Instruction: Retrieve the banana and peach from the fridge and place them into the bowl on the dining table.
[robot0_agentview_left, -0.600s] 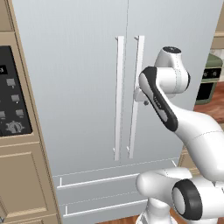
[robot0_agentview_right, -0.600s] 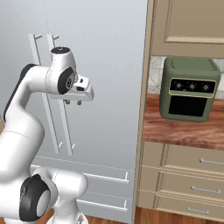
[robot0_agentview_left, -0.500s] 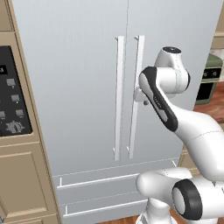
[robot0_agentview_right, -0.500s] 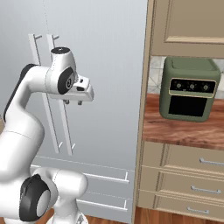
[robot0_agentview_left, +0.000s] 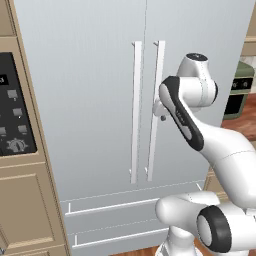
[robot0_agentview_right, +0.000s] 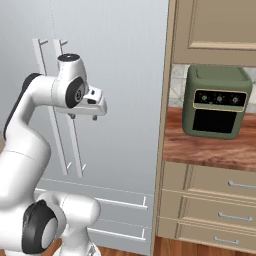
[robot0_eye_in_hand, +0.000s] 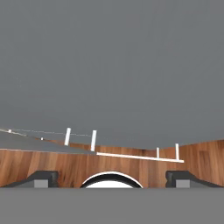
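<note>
**Only fingers spread wider over last half second; fridge shut**

Arm posture unchanged. Gripper (robot0_agentview_right: 84, 116) hangs just in front of fridge (robot0_agentview_left: 95, 75) door, beside right handle (robot0_agentview_left: 155, 110), fingers (robot0_eye_in_hand: 43, 178) wide apart, empty. Doors closed; banana and peach presumably inside. Opening not begun.

Arm (robot0_agentview_left: 220, 145): glossy white shell, rounded fat links, w/ dark grey/black bands at joints. Black strip runs along forearm link (robot0_agentview_left: 181, 112). Round black disc cap on top of wrist. Black disc w/ small grey centre on wrist joint (robot0_agentview_right: 76, 92). Hand (robot0_agentview_right: 92, 105): white, flat, boxy, 2 small dark studs underneath. Fingertips (robot0_eye_in_hand: 43, 179) dark grey, blocky.
</note>
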